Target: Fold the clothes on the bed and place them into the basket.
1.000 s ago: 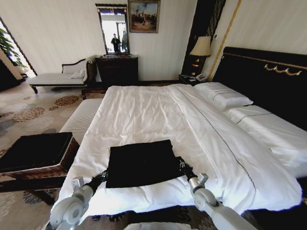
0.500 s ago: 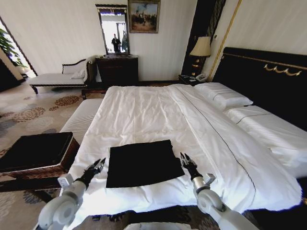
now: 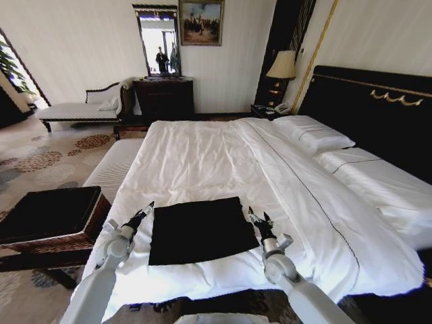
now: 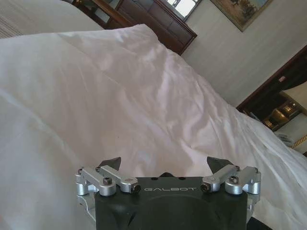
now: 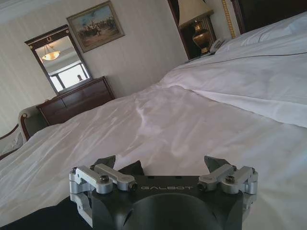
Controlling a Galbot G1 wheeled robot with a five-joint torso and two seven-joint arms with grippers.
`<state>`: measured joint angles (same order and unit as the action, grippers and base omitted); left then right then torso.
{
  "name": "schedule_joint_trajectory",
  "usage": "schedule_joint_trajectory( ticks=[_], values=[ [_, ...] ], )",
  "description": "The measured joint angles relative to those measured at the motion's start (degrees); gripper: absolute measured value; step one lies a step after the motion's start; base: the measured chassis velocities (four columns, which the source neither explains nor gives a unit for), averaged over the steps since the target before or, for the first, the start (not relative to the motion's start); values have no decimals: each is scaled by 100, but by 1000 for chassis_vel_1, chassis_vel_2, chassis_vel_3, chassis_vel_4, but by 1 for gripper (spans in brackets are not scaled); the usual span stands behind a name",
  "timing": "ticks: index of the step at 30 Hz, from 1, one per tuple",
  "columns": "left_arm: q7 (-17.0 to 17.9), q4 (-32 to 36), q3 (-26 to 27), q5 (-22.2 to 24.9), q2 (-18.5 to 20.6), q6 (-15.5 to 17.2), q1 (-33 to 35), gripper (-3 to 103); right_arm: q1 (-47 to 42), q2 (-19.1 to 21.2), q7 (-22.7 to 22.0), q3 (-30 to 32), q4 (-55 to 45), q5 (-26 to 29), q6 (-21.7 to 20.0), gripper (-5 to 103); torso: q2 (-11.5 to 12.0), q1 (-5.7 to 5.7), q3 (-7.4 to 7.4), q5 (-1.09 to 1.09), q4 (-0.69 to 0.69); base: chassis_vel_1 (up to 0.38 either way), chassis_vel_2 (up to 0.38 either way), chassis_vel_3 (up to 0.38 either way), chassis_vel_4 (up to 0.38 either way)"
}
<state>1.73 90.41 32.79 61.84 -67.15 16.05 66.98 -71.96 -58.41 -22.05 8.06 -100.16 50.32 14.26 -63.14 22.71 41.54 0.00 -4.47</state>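
The clothes (image 3: pixel 199 229), a black T-shirt folded into a flat rectangle, lie on the bed (image 3: pixel 202 158) near its foot edge. My left gripper (image 3: pixel 143 214) hovers open just off the shirt's left edge, with only white sheet ahead of it in its wrist view (image 4: pixel 164 163). My right gripper (image 3: pixel 256 219) stands open by the shirt's right edge. A strip of the black shirt (image 5: pixel 29 218) shows beside the right gripper (image 5: pixel 159 161) in its wrist view. Neither gripper holds anything. The basket (image 3: pixel 94 219), dark wicker with a black inside, stands on a low wooden table left of the bed.
A white striped bench (image 3: pixel 118 165) runs along the bed's left side behind the basket. Pillows (image 3: pixel 314 135) and the black headboard (image 3: pixel 371 108) are at the right. A dresser (image 3: pixel 165 98), a chaise (image 3: pixel 81 108) and a lamp (image 3: pixel 282 67) line the far wall.
Both grippers have let go of the shirt's near corners and opened; the left one has moved forward along its left edge, and the right one has moved up. The shirt lies as before.
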Motion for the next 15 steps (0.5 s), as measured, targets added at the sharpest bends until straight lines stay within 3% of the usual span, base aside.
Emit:
schedule_joint_trajectory(
  ticks=[3,8,10,14,15],
  values=[
    [-41,-74,-45,66,-69,-1,-30,101,0,7,0,33,76,-24,-1,100,0,0,0,-1,-2,0,0,0,0],
    [-87,-128,-137,30,-207,-13,-60,88,49,27,1,48,192,-51,-1,100,0,-1,0,0,1,0,0,0,0],
    [-88,-151,-150,-1,-240,-16,-75,88,69,28,1,47,208,-51,-1,100,0,-1,0,0,0,0,0,0,0],
    [-92,-264,-159,-20,-281,-16,-130,66,113,27,-1,26,250,-52,-9,100,-1,-1,-1,1,2,0,0,0,0],
    [-100,-301,-159,-20,-289,-16,-153,66,115,26,-2,23,266,-57,-10,100,-1,-1,-1,0,1,0,0,0,0]
  ],
)
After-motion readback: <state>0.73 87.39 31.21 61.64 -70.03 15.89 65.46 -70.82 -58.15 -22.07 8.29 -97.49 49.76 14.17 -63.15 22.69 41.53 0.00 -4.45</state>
